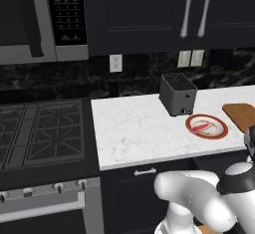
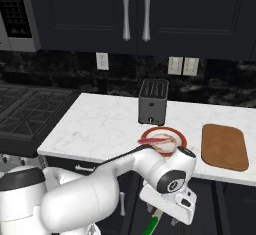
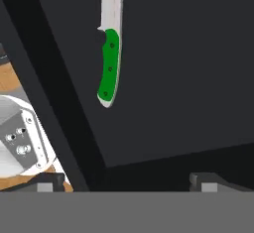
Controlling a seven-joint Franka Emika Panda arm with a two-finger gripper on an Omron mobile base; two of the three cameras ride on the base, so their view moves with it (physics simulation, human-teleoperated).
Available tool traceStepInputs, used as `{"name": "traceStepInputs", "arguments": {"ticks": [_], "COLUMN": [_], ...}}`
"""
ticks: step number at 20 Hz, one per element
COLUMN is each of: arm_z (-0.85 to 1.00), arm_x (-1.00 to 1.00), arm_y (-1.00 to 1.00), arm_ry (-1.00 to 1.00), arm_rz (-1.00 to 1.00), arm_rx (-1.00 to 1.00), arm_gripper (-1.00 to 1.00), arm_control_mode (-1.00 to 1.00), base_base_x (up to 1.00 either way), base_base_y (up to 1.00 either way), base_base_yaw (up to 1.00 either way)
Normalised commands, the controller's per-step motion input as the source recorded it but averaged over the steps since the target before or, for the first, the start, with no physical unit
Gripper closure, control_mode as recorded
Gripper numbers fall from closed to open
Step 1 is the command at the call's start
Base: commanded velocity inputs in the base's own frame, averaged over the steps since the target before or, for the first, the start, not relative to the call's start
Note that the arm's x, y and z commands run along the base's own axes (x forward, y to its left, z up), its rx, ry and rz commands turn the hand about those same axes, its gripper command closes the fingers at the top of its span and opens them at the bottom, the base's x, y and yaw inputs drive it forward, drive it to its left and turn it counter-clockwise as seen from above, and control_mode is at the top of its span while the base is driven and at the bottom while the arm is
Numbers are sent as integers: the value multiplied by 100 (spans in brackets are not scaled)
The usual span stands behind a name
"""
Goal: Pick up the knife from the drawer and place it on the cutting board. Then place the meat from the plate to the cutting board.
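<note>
You see one knife with a green handle lying in the dark drawer below your open, empty jaws, and on the surface one plate with one meat strip, one cutting board, one toaster.

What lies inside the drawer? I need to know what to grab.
A knife with a green handle and pale blade lies on the dark drawer floor. The blade tip runs past the picture's top edge; the rest of the drawer is cut off.
</note>
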Motion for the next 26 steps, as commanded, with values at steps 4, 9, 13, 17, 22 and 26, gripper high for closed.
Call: {"name": "traceStepInputs", "arguments": {"ticks": [4, 9, 13, 17, 22, 26], "arm_z": [-50, -60, -53, -44, -37, -20], "arm_x": [23, 4, 0, 0, 0, 2], "arm_y": [26, 24, 21, 11, 0, 0], "arm_ry": [0, 0, 0, 0, -1, 0], "arm_rz": [-14, -10, -9, -8, -1, 0], "arm_rx": [0, -5, -12, -13, -10, -4], "arm_gripper": [-100, -100, -100, -100, -100, -100], "arm_control_mode": [-100, -100, -100, -100, -100, -100], "base_base_x": [0, 0, 0, 0, 0, 0], "base_base_y": [0, 0, 0, 0, 0, 0], "base_base_yaw": [0, 0, 0, 0, 0, 0]}}
